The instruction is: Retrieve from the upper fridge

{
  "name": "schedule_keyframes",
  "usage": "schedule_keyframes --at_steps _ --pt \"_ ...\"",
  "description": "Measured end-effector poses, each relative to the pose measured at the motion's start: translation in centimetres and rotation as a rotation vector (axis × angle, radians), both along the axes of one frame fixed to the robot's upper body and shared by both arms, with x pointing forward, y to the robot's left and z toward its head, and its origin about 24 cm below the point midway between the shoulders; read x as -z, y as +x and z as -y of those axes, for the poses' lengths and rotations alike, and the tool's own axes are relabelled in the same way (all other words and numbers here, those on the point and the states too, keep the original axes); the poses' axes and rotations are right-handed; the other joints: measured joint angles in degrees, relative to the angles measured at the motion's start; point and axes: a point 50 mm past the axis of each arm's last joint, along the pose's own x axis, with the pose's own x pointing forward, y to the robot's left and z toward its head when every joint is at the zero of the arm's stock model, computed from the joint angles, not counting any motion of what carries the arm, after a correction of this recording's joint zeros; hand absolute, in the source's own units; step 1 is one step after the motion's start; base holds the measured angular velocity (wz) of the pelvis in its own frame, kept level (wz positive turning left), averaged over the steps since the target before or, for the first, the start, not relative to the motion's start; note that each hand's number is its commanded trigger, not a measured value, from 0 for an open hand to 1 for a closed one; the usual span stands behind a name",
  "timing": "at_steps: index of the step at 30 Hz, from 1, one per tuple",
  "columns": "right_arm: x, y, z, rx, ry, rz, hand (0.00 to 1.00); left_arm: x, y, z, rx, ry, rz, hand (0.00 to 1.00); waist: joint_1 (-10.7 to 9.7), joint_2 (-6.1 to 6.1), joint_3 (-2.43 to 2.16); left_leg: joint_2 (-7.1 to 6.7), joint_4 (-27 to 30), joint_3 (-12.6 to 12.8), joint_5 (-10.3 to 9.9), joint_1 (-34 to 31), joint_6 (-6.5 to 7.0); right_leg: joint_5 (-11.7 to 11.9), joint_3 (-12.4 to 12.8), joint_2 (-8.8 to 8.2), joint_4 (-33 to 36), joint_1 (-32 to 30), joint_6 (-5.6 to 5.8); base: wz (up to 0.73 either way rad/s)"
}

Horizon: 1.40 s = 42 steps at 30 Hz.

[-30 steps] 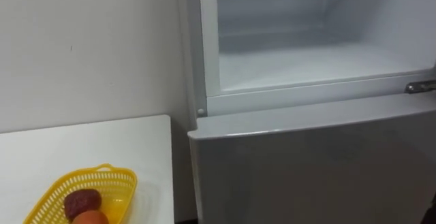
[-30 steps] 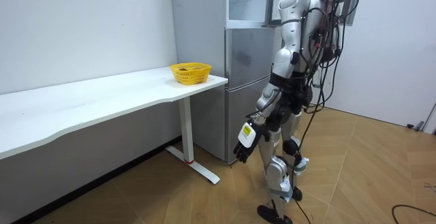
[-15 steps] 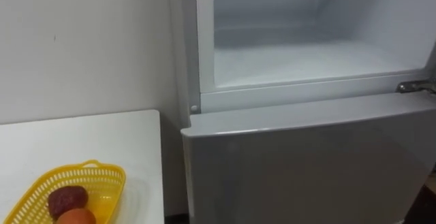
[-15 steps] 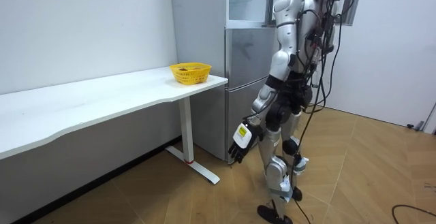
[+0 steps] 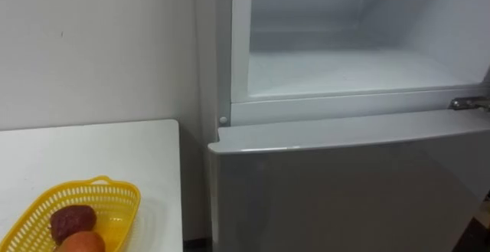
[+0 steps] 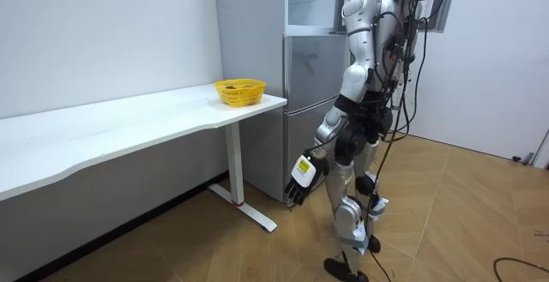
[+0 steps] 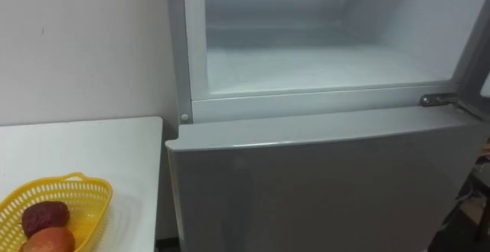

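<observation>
The fridge's upper compartment (image 5: 360,68) stands open in front of me; its white shelf looks bare and I see nothing on it. Below it the grey lower door (image 5: 344,191) is closed. In the room view I stand close to the fridge (image 6: 309,102), facing it. My left hand (image 6: 299,177) hangs low beside my leg with relaxed fingers and holds nothing.
A white table (image 5: 92,152) adjoins the fridge on my left. On it sits a yellow basket (image 5: 115,202) with a dark red fruit (image 5: 71,220) and an orange one (image 5: 80,243). A metal hinge (image 5: 467,103) sticks out at the compartment's right edge. A wooden floor lies behind me.
My body has leaned slightly closer to the fridge and my left hand has swung a little toward the room view's left. The eye view shifted slightly; nothing else moved.
</observation>
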Motion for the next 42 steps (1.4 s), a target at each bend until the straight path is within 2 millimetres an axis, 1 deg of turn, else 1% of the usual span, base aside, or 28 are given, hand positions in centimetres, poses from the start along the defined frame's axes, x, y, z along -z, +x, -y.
schedule_keyframes --at_steps 3,7,9,11,12,17,21,24,27,31,34,36,37,40,41,42 --pt "-0.5 0.1 0.5 -0.026 -0.023 0.002 0.00 -0.1 -0.2 -0.3 -0.025 0.006 -0.009 0.00 0.2 -0.43 -0.12 0.02 0.0 0.0 0.0 0.1 -0.01 0.0 -0.1 0.00 0.0 0.1 -0.03 0.00" --pt "-1.3 0.5 1.0 -0.034 -0.042 0.035 0.00 -0.1 -0.5 -0.5 -0.037 0.004 -0.021 0.00 0.5 -1.01 0.04 0.03 0.0 0.0 0.0 0.4 0.00 0.0 -0.2 -0.01 0.0 0.1 -0.04 0.00" --pt "-1.6 0.8 1.3 -0.052 -0.051 0.026 0.00 -0.1 -0.6 -0.5 -0.045 0.005 -0.025 0.00 0.6 -1.57 0.05 0.02 0.0 0.0 0.0 0.6 -0.01 -0.1 0.0 -0.01 -0.2 -0.1 -0.05 0.00" --pt "-2.1 1.1 1.5 -0.066 -0.077 0.011 0.00 -0.1 -0.7 -0.6 -0.050 0.006 -0.032 0.00 0.6 -1.82 0.03 0.01 0.0 0.0 0.0 0.5 -0.01 -0.2 0.1 0.00 -0.2 -0.2 -0.03 0.00" --pt "-2.3 1.3 1.6 -0.069 -0.083 0.013 0.00 -0.1 -0.7 -0.6 -0.051 0.006 -0.036 0.00 0.6 -1.85 0.03 0.01 0.0 0.0 0.0 0.5 0.00 -0.2 0.2 0.02 -0.2 -0.2 -0.03 0.00" --pt "-5.1 2.4 2.8 -0.087 -0.164 0.033 0.00 -0.1 -0.8 -0.7 -0.053 0.010 -0.040 0.00 0.5 -1.82 0.03 0.01 -0.1 0.0 0.0 0.5 0.00 -0.1 0.1 0.07 -0.1 0.0 -0.05 0.00" --pt "-6.9 2.8 3.5 -0.090 -0.237 0.016 0.00 -0.1 -0.8 -0.7 -0.054 0.011 -0.042 0.00 0.4 -1.90 0.05 0.10 -0.3 0.0 0.0 0.6 -0.01 -0.1 -0.2 0.09 0.0 0.1 -0.12 0.00" --pt "-7.3 2.9 3.6 -0.097 -0.280 -0.026 0.00 -0.1 -0.8 -0.7 -0.052 0.010 -0.044 0.00 0.4 -2.08 0.05 0.11 -0.5 0.0 0.0 0.5 -0.01 -0.1 -0.3 0.08 0.0 0.2 -0.12 0.00" --pt "-7.5 2.9 3.6 -0.100 -0.293 -0.029 0.00 -0.1 -0.8 -0.7 -0.052 0.010 -0.044 0.00 0.4 -2.25 0.07 0.10 -0.8 0.0 0.0 0.5 -0.01 -0.1 -0.3 0.07 0.0 0.2 -0.12 0.00" --pt "-8.7 3.3 3.4 -0.121 -0.366 -0.032 0.00 -0.1 -0.8 -0.8 -0.049 0.010 -0.044 0.00 0.6 -2.40 0.12 0.08 -1.0 0.1 0.0 0.9 -0.01 -0.1 -0.2 0.09 -0.1 0.3 -0.11 0.00" --pt "-9.3 3.4 3.3 -0.136 -0.448 -0.126 0.00 -0.1 -0.8 -0.7 -0.047 0.009 -0.044 0.00 0.6 -2.16 0.27 0.04 -1.2 0.2 0.0 1.3 -0.01 -0.1 -0.1 0.10 0.0 0.2 -0.07 -0.03" --pt "-9.9 3.8 2.9 -0.157 -0.528 -0.226 0.00 -0.1 -0.7 -0.8 -0.043 0.011 -0.037 0.00 0.5 -1.88 0.35 0.04 -1.2 0.6 0.0 1.2 -0.04 -0.1 0.5 0.18 0.1 0.0 -0.05 -0.12" --pt "-10.0 4.0 2.8 -0.162 -0.547 -0.247 0.00 -0.1 -0.7 -0.7 -0.042 0.011 -0.035 0.00 0.5 -1.84 0.36 0.04 -1.2 0.7 0.0 1.2 -0.04 -0.1 0.7 0.23 0.2 -0.1 -0.05 -0.15" --pt "-11.0 4.7 1.8 -0.212 -0.660 -0.404 0.00 0.0 -0.9 -0.7 -0.045 0.006 -0.033 0.00 0.5 -1.80 0.38 -0.28 -1.3 0.7 0.1 1.2 -0.02 -1.0 1.2 -0.10 2.8 -1.6 -0.14 -0.13" --pt "-11.4 5.1 1.2 -0.237 -0.704 -0.472 0.00 0.0 -1.1 -0.6 -0.049 0.003 -0.044 0.00 0.3 -1.80 0.38 -0.49 -1.3 0.6 0.2 1.3 -0.01 -1.5 1.4 -0.33 3.9 -2.1 -0.16 -0.07" --pt "-11.6 5.4 0.8 -0.251 -0.727 -0.502 0.00 0.0 -1.3 -0.6 -0.049 0.003 -0.047 0.00 0.2 -1.79 0.38 -0.52 -1.3 0.6 0.2 1.3 -0.01 -1.7 1.6 -0.37 4.3 -2.3 -0.17 -0.07"
